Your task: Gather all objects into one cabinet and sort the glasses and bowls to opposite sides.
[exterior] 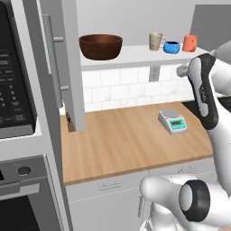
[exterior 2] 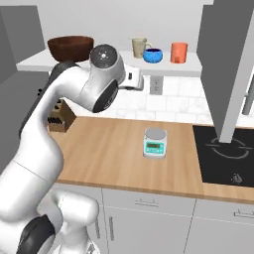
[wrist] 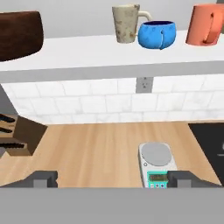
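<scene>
White tile backs a wooden surface [exterior: 126, 135] beneath a wall cabinet whose light-grey door [exterior: 72, 63] stands swung open at the left of the left base view, its long bar handle [exterior: 50, 58] facing outward. On the cabinet's white shelf [wrist: 109, 54] all four pieces stand in a row. The large dark brown bowl [exterior: 100, 46] sits alone at the left end, well apart from the rest. Toward the right end the beige mug [exterior: 156, 41] stands upright, the small blue mug [exterior: 172, 47] just beside it, and the orange mug [exterior: 190, 43] beyond that, near the blue mug but not touching it. So the blue mug lies between the other two mugs. Below, a small kitchen scale [exterior 2: 155, 143] rests on the surface near the black cooktop [exterior 2: 225, 156], and a knife block [wrist: 19, 135] stands by the wall at the left. In the hand view the fingers [wrist: 43, 178] are spread wide with nothing between them, low before the shelf.
</scene>
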You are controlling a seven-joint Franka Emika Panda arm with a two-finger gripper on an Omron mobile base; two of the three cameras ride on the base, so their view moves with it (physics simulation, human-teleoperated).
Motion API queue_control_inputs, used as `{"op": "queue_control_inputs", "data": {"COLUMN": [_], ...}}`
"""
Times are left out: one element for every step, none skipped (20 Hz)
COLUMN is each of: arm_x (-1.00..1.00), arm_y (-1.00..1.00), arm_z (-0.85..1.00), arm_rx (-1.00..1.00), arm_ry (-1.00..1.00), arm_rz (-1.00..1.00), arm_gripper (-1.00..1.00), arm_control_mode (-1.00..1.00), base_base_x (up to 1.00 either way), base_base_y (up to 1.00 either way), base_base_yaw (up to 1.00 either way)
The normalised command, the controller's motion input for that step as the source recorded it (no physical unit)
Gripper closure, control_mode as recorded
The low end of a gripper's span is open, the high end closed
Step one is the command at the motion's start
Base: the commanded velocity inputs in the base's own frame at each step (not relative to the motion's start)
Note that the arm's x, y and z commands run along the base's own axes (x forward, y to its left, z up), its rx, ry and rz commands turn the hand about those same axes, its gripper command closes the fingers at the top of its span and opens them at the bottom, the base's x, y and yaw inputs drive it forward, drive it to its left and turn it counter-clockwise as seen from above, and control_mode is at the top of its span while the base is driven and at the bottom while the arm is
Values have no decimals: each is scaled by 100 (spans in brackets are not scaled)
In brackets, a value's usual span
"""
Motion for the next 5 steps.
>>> {"op": "queue_control_inputs", "data": {"arm_x": [-100, -100, -100, -100, -100], "arm_y": [45, 41, 39, 38, 39], "arm_z": [-36, -37, -41, -45, -44], "arm_rx": [0, 0, 0, 0, 0], "arm_ry": [0, 0, 0, 0, 0], "arm_rz": [-5, -4, -1, 0, 0], "arm_gripper": [-100, -100, -100, -100, -100], "arm_control_mode": [-100, -100, -100, -100, -100], "base_base_x": [0, 0, 0, 0, 0], "base_base_y": [0, 0, 0, 0, 0], "base_base_yaw": [0, 0, 0, 0, 0]}}
